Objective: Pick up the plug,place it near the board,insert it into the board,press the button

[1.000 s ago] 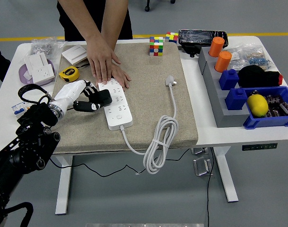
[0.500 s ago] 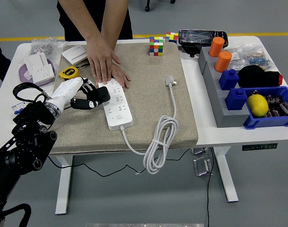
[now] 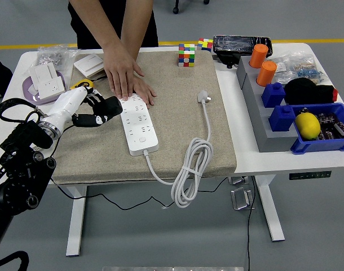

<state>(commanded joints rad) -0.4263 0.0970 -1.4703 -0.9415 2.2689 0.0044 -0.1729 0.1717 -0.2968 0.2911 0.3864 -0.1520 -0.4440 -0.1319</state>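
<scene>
The white power strip point(image 3: 139, 125) lies lengthwise on the beige mat point(image 3: 177, 118), its button point(image 3: 142, 139) near the front end. Its own white plug point(image 3: 203, 97) rests on the mat to the right, with the cable running down to a bundled coil point(image 3: 189, 169) at the mat's front edge. My left hand point(image 3: 104, 108) hovers just left of the strip's far half, black fingers closed around a black plug. A person's two hands point(image 3: 126, 76) press flat on the strip's far end.
A yellow tape measure point(image 3: 82, 86) and white sockets point(image 3: 48, 79) lie behind my left hand. A Rubik's cube point(image 3: 186, 55) sits at the mat's back. To the right stands a grey rack point(image 3: 259, 121) with orange cups, blue blocks and a blue bin holding a lemon point(image 3: 307, 125).
My left hand has drawn back to the left and slightly away, off the power strip's edge. The person's hands, the strip and the plug have stayed put.
</scene>
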